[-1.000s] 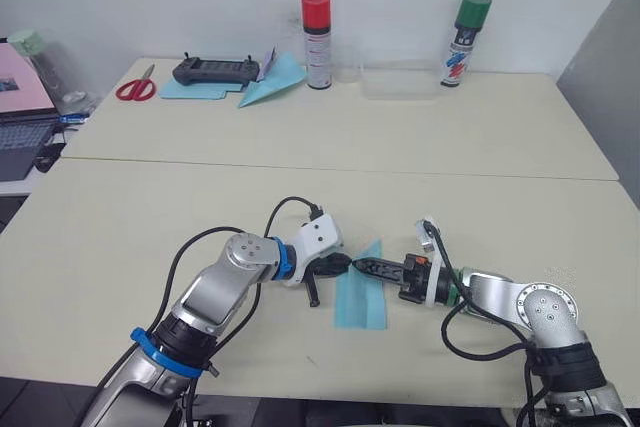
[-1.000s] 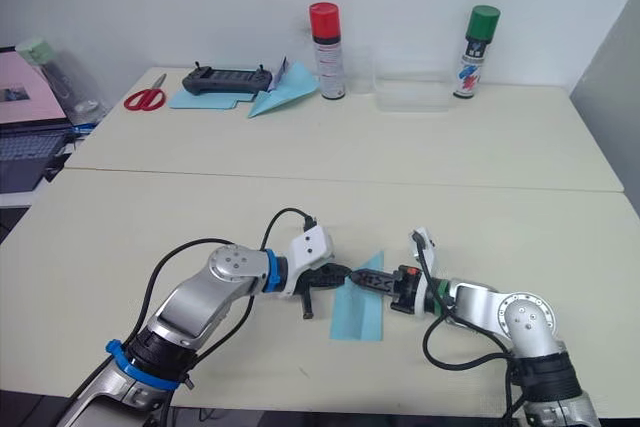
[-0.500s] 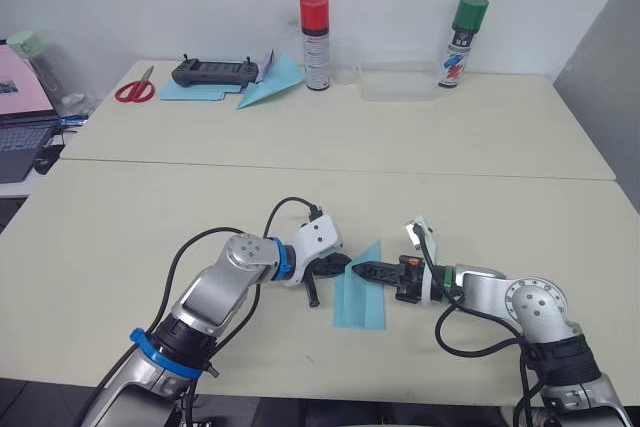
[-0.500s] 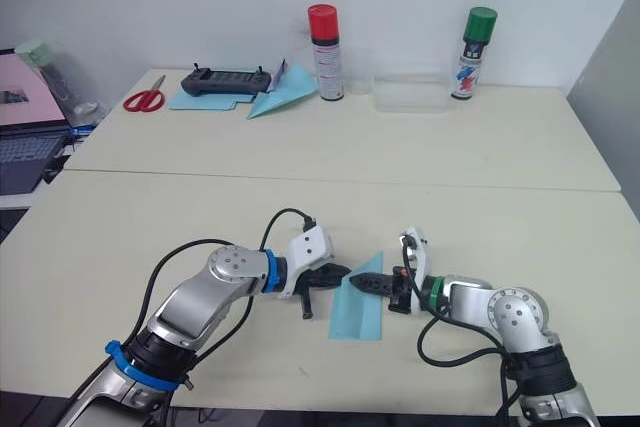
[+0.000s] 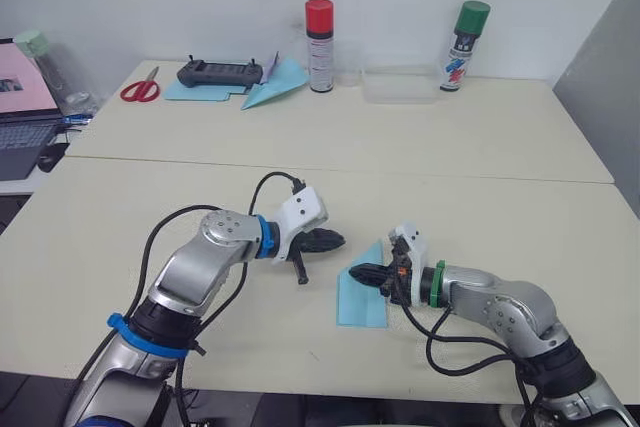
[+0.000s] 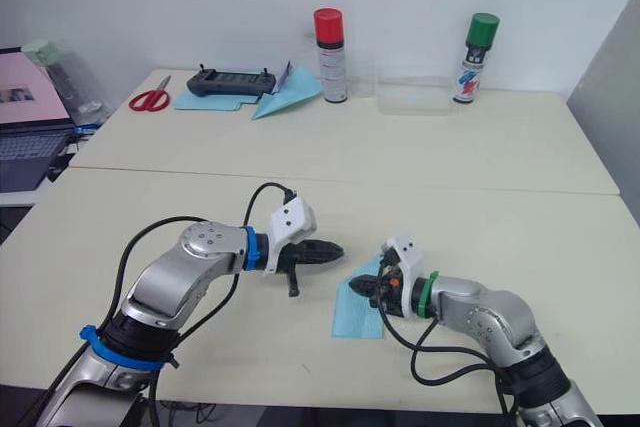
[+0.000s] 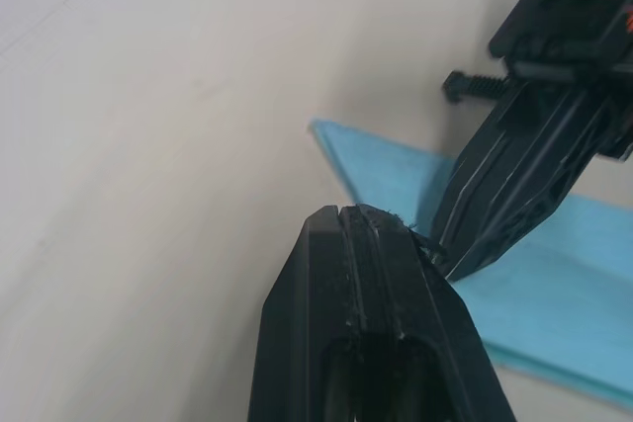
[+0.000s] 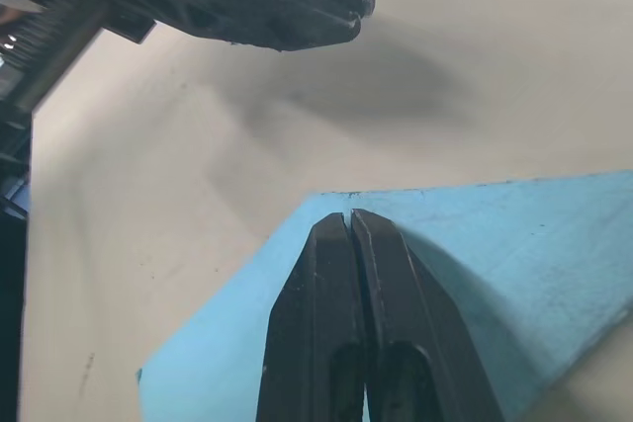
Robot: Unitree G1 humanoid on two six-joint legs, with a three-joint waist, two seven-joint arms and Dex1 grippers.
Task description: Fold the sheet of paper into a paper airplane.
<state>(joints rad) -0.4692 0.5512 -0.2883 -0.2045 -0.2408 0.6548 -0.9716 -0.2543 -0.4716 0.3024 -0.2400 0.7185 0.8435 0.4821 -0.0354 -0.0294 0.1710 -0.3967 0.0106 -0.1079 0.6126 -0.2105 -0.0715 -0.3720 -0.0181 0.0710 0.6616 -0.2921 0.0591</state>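
Paper: light-blue, partly folded with one angled edge, lying flat on the near table, between the two arms.
Right end effector: fingers pressed together, tip resting on the paper's upper part.
Left end effector: fingers pressed together, holding nothing, just beside the paper's corner and off it.
Far table: black controller on a blue sheet, paper dart, red scissors, two spray cans.
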